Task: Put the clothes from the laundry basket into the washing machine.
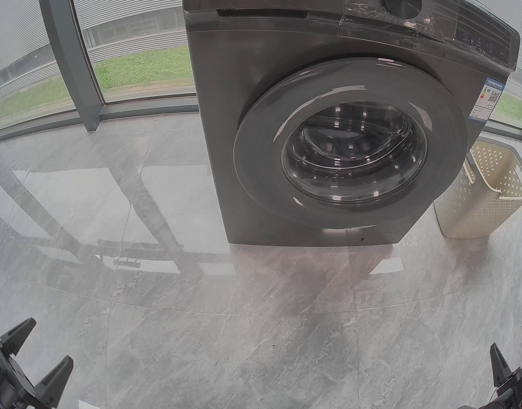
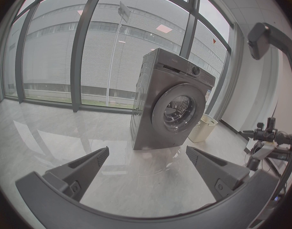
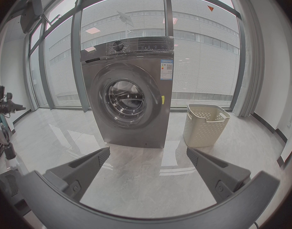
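A grey front-loading washing machine [image 1: 340, 120] [image 2: 171, 102] [image 3: 130, 93] stands ahead on the floor, its round glass door shut. To its right sits a cream perforated laundry basket [image 1: 488, 191] [image 2: 203, 128] [image 3: 205, 124]; its inside is hidden and no clothes show. My left gripper [image 1: 39, 350] [image 2: 147, 158] hangs low at the near left, open and holding nothing. My right gripper [image 1: 514, 347] [image 3: 147, 158] hangs low at the near right, open too, well short of the basket and the machine.
Glossy grey marble floor [image 1: 215, 313] stretches wide between me and the machine. Floor-to-ceiling windows with dark frames [image 1: 68, 46] run behind the machine. A white wall [image 3: 276, 80] lies to the right of the basket. In each wrist view my other arm and head camera show off to the side.
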Available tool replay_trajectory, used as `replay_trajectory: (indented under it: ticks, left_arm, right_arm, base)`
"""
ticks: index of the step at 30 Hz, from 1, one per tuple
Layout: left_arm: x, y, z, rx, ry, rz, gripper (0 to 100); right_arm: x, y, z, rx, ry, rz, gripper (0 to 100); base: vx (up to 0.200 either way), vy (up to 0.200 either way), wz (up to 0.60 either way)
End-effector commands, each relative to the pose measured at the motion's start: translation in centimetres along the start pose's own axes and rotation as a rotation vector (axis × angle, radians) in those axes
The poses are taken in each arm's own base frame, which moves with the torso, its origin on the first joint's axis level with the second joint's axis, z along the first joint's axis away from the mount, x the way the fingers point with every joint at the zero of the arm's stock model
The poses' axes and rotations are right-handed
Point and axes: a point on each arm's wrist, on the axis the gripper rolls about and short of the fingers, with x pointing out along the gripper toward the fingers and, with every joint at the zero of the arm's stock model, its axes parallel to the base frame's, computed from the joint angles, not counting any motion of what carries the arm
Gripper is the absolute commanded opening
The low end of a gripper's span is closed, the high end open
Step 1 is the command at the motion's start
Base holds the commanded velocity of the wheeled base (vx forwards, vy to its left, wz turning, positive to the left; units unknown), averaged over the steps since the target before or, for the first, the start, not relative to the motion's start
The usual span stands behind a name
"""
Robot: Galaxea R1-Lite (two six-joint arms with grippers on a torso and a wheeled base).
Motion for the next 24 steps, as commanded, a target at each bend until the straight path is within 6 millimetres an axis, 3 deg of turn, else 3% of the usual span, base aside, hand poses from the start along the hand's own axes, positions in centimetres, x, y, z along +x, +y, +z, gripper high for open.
replay_trajectory:
  ticks: [1,8,24]
  left_arm:
    - [-1.9,-0.3,-3.4,0.044,-0.029,0.056,100]
    - [-2.3,-0.1,-4.2,0.042,-0.009,0.352,100]
    - [-2.7,-0.1,-4.9,0.115,-0.001,0.369,100]
  right_arm:
    - [0.0,0.0,-0.5,0.0,0.003,0.0,100]
    - [0.0,0.0,-0.5,0.0,0.003,0.0,100]
    - [0.0,0.0,-0.5,0.0,0.003,0.0,100]
  base:
    - [0.0,0.0,0.0]
    - [0.0,0.0,0.0]
    - [0.0,0.0,0.0]
